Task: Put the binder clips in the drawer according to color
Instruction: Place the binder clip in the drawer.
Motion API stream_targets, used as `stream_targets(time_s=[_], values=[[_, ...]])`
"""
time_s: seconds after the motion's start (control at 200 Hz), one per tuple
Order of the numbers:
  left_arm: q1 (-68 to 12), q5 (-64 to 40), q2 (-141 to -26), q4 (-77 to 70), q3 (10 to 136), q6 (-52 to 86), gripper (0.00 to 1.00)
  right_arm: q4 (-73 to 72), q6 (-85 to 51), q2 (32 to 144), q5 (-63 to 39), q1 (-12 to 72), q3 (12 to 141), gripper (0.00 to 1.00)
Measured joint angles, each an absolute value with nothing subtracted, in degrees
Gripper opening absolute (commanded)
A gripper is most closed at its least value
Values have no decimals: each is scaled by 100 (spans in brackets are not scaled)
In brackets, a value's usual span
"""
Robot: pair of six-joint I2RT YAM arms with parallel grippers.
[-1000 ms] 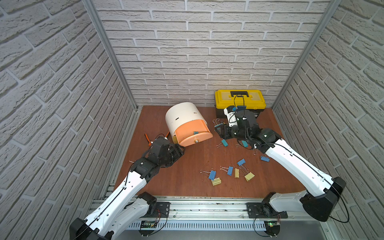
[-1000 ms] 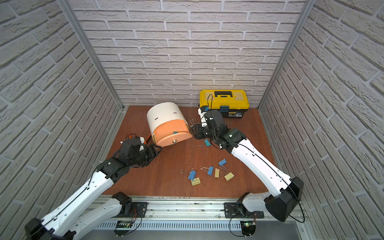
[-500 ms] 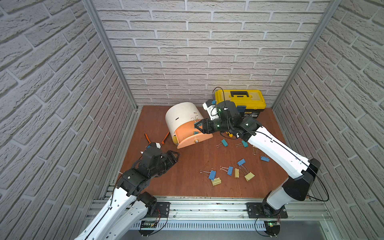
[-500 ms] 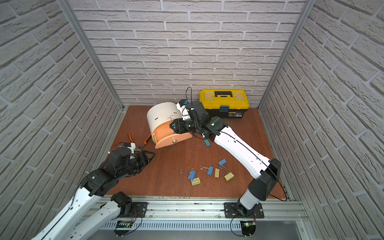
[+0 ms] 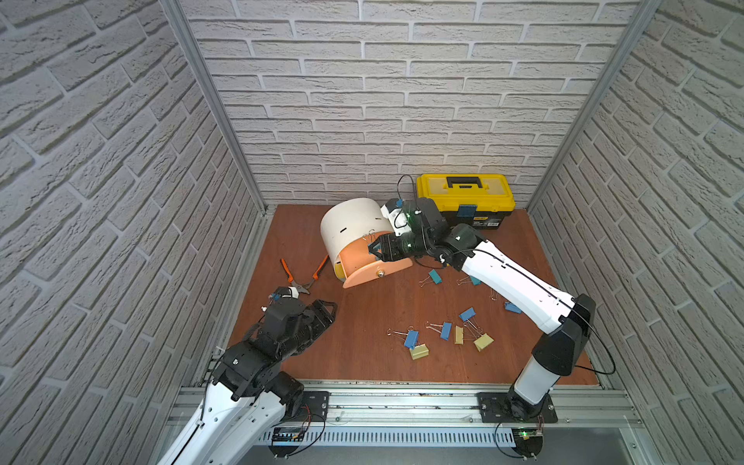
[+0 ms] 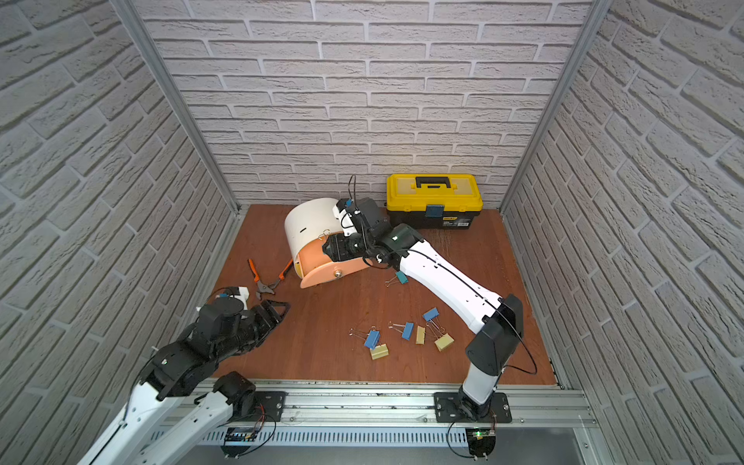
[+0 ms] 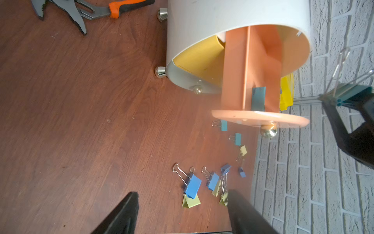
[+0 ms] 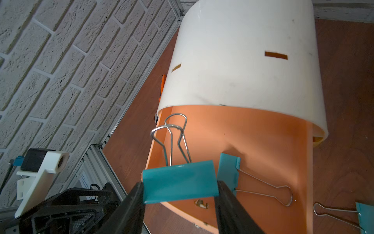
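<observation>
1. Since a second ago the right pincer [image 8: 179,194] has swung from the clips near the yellow toolbox [image 5: 465,196] over to the pulled-out peach drawer [image 5: 358,257]. It is clenched on a teal binder clip [image 8: 179,183], its body squeezed between both jaws, wire handles pointing away from the wrist.
2. Over that second the left pincer [image 5: 322,312] has drawn back from the white cabinet [image 5: 350,225] toward its own base; it gapes, empty, above the tabletop [image 5: 362,314].
3. My reading: the carry is done and only the drop is left. A second teal clip [image 8: 228,172] already lies on the drawer floor just beside and below the held one, so teal seems to belong in peach.
4. Blue and pale yellow clips [image 5: 443,336] lie scattered well behind the right pincer; the sorting looks far from finished.
5. Materials: the clip body is smooth painted folded sheet metal, and the handles are thin springy bright wire. The cabinet shell is matte white and curved. The drawer has a flat peach front with a brass knob [image 5: 380,273], and the tabletop is wood-grained brown.
6. Orange-handled pliers [image 5: 300,277] lie just ahead of the left pincer.
</observation>
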State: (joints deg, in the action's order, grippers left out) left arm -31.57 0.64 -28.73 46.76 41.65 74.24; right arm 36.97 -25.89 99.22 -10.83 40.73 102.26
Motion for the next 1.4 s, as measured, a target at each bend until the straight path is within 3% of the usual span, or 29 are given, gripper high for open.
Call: stream_targets(time_s=[0.325, 0.73, 1.105, 1.4], values=[[-2969, 8, -3089, 4654, 4165, 7413, 74, 3715, -2469, 10071, -1013, 4073, 10580, 71], [-1852, -659, -3675, 4604, 4305, 7011, 72, 3710, -2617, 10077, -1240, 3573, 10639, 67], [-731, -1629, -4777, 4228, 4659, 6405, 69, 3553, -3201, 10057, -1704, 2613, 10127, 47], [-408, -2106, -5203, 4005, 4657, 6145, 68, 3520, -3433, 9358, -1835, 2163, 8350, 34]])
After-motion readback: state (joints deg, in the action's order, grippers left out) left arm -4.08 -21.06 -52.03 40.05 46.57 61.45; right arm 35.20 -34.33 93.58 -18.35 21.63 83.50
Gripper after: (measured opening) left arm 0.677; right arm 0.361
